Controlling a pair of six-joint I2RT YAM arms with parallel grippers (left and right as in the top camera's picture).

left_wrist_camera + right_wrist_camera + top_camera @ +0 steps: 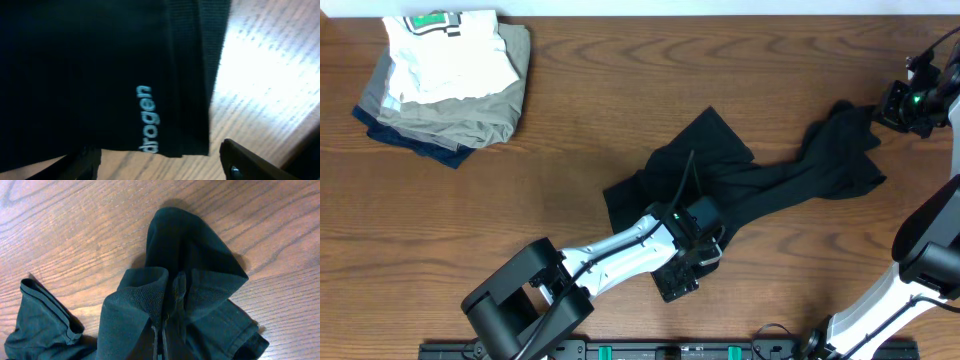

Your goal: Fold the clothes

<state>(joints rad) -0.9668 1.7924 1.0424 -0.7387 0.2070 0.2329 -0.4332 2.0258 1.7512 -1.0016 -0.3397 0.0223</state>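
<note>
A long, soft black garment point(770, 185) lies stretched across the brown wooden tabletop point(580, 120), from a crumpled, wider mass at the centre to a bunched end near the right edge. The left gripper point(680, 272) sits at the near edge of the central mass. In the left wrist view its jaws stand wide, one finger point(250, 162) on each side of a stitched hem bearing pale lettering point(145, 117). Whether the pads touch the cloth is hard to tell from this close, dim view. The right gripper point(900, 105) is at the far right end of the garment, close to the tabletop's far right corner. Its jaws are closed, pinching a gathered fold of the black cloth point(195, 255), which rises into a peak in front of them. A stack of folded white, khaki and navy clothes point(445, 80) rests at the far left corner, well apart from the garment, with a broad stretch of bare wood between them.
</note>
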